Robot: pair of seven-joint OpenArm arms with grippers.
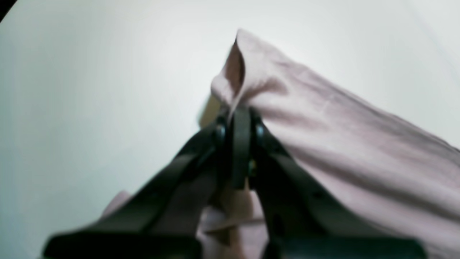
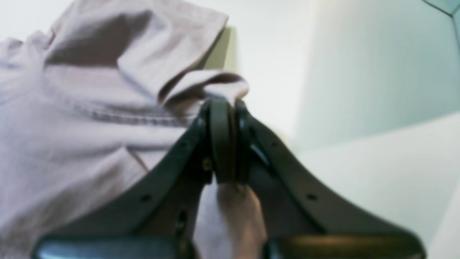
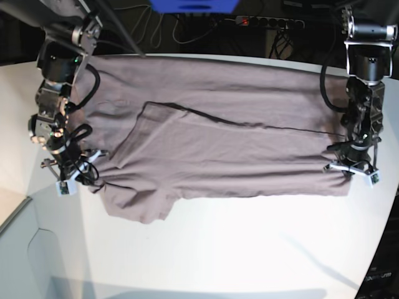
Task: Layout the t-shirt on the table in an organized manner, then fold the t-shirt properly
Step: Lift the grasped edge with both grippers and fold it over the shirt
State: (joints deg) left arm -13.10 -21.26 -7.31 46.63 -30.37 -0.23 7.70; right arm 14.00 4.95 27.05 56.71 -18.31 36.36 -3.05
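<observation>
The mauve-brown t-shirt (image 3: 218, 143) lies spread wide across the white table (image 3: 237, 249), with one layer folded over along a dark crease and a sleeve sticking out at the lower left. My left gripper (image 3: 346, 169) stands at the shirt's right end, and in the left wrist view its jaws (image 1: 240, 115) are shut on a raised pinch of the t-shirt (image 1: 341, 144). At the shirt's left end, by the sleeve, is my right gripper (image 3: 84, 167). In the right wrist view it (image 2: 224, 104) is shut on a bunched fold of the t-shirt (image 2: 72, 126).
Cables and a power strip (image 3: 268, 22) lie behind the table's far edge, beside a blue object (image 3: 193, 5). The tabletop's curved edge drops off at the lower left (image 3: 19, 205). Bare white table (image 1: 90, 90) stretches in front of the shirt.
</observation>
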